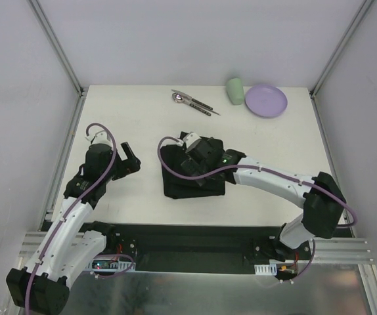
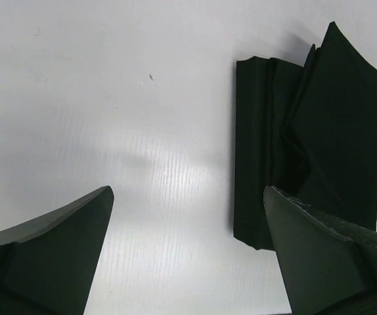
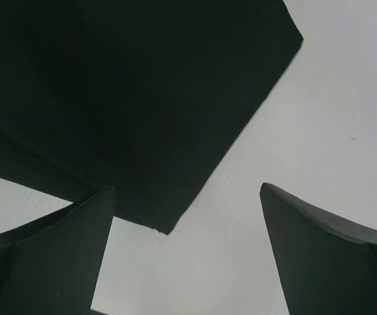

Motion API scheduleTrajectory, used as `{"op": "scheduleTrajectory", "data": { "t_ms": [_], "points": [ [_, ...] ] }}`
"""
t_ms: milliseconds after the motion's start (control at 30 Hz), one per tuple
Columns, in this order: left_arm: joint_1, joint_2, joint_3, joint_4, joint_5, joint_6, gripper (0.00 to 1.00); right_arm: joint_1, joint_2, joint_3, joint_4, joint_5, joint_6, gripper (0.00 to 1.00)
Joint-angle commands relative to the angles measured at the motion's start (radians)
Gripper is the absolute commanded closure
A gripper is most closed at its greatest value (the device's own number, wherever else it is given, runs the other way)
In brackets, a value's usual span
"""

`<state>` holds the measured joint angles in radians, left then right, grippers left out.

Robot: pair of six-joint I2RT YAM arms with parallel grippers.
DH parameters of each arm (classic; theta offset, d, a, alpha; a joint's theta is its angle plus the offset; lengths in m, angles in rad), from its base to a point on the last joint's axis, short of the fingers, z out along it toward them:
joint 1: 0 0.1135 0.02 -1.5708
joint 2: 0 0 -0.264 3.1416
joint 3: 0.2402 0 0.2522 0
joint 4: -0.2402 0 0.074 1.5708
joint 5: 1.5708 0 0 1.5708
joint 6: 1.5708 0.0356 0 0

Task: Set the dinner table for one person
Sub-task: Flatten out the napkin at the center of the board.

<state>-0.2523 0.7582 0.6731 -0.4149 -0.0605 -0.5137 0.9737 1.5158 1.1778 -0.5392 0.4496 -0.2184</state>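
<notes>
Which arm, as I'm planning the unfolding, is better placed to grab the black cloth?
Right, probably: the right gripper hangs open over the black cloth; the left gripper, also open, sits beside it.

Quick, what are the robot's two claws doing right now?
Left gripper: open, holding nothing, above the dinner table beside the black cloth.
Right gripper: open, holding nothing, above the black cloth's corner.

Entry: lettering, labels, brands, numbers, signs. Legible in the 3 views: none. The small circuit board (image 1: 108, 264) by the left arm's base shows coloured parts only (any print on it is too small to make out).
</notes>
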Motion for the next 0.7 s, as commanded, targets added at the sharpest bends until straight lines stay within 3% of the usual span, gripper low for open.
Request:
{"op": "scheduleTrajectory", "data": {
  "t_ms": [0,267,667],
  "points": [
    [0.018,-0.022,0.008,-0.041,0.059,0.000,0.01,0.052,0.063,0.115,0.090,0.031,-0.099,0.04],
    [0.019,0.015,0.019,-0.045,0.057,-0.006,0.01,0.180,0.202,0.213,0.116,0.014,-0.138,0.04],
    [0.036,0.021,0.034,-0.061,0.087,0.017,0.01,0.230,0.265,0.154,0.185,-0.003,-0.099,0.04]
  ]
}}
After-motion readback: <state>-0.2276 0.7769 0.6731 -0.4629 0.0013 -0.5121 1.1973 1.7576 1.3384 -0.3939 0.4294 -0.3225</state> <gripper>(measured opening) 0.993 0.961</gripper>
